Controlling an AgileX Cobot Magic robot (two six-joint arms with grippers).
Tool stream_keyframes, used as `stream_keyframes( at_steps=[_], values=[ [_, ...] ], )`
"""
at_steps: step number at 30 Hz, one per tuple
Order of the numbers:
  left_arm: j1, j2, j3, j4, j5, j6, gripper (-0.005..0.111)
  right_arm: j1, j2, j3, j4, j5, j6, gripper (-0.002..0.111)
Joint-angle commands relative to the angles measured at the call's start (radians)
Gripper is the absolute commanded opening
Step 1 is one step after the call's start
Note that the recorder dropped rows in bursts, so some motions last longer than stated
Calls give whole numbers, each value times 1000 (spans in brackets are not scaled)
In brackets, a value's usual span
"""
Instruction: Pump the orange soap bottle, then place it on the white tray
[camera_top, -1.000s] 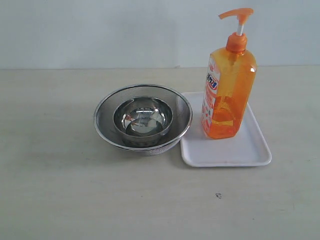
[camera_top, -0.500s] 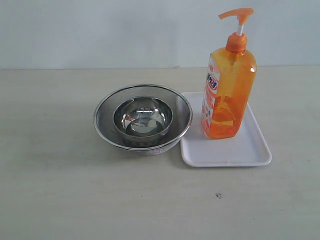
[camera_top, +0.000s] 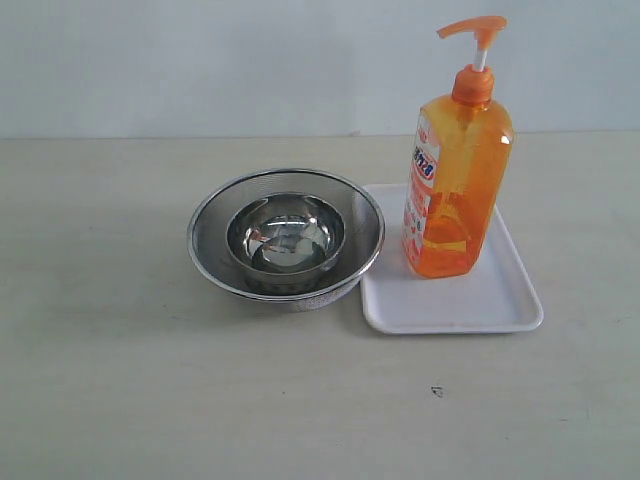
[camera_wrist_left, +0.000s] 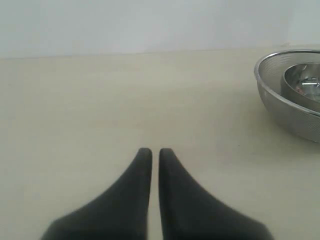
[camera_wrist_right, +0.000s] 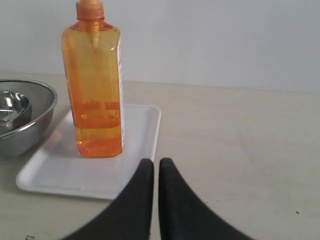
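The orange soap bottle is standing upright on the white tray, 3 o'clock from the bowls; the right gripper, pressed together like the left gripper, is sitting nearer.

The left gripper shows two matte black fingers, smooth and plain, each broad at the base and sweeping in a concave curve to a narrow, rounded tip, with flat inner faces parted by a thin pale slit. The right gripper has the same look: two plain black fingers, wide below, slim and blunt at the tips
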Motion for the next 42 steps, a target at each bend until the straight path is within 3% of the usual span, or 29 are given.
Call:
stream_keyframes(
  at_steps=[1,5,42],
  values=[
    [0,-3,-1,-2,-8,2,5,-5,-4,5,-12,26,7,1],
    [0,-3,-1,-2,-8,2,5,-5,-4,5,-40,122,5,1],
    [0,-3,-1,-2,-8,2,5,-5,-4,5,-40,102,5,1]
  ],
)
